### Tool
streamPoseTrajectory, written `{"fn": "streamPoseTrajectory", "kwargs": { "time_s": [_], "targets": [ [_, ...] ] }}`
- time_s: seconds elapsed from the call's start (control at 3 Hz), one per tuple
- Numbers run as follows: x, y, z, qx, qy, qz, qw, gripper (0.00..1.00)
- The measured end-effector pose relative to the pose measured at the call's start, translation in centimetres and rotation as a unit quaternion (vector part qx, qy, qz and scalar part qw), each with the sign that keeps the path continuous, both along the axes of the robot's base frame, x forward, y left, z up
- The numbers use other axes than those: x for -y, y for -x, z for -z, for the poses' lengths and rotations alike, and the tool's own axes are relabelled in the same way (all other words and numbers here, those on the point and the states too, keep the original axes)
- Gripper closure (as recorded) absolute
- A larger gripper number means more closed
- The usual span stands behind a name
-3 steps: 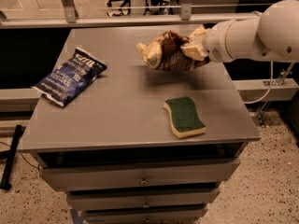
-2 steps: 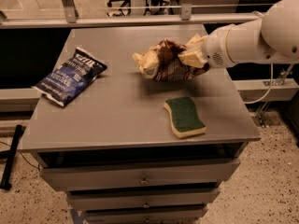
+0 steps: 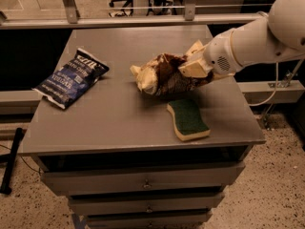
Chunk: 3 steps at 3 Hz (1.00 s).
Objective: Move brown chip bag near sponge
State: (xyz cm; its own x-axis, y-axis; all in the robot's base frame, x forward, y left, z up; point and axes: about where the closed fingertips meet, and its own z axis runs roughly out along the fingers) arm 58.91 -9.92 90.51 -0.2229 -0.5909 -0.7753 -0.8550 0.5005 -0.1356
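The brown chip bag (image 3: 164, 76), crinkled with a dark brown middle and cream ends, is low over the grey table (image 3: 119, 116), just behind the sponge. My gripper (image 3: 193, 66) comes in from the right on a white arm and is opening at the bag's right end. The sponge (image 3: 188, 118), dark green on top with pale yellow foam below, lies flat near the table's front right. The bag's lower edge almost reaches the sponge's far end; I cannot tell whether they touch.
A dark blue chip bag (image 3: 72, 77) lies at the table's left side. Drawers (image 3: 143, 180) sit below the tabletop. A metal rail (image 3: 143, 20) runs behind the table's back edge.
My gripper has carried the brown chip bag toward the table's front and a little to the left, from over the table's back to just behind the sponge. The sponge and blue bag have not moved.
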Motion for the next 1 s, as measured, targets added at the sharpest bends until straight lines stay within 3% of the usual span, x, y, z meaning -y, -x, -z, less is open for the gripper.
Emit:
{"fn": "streamPoseTrajectory", "kwargs": {
  "time_s": [0.67,1.0],
  "targets": [
    [-1.11,0.94,0.96,-0.034,0.004,-0.023,0.9992,0.17],
    [-1.13,1.01,1.18,-0.040,0.008,-0.025,0.9988,0.00]
  ]
}}
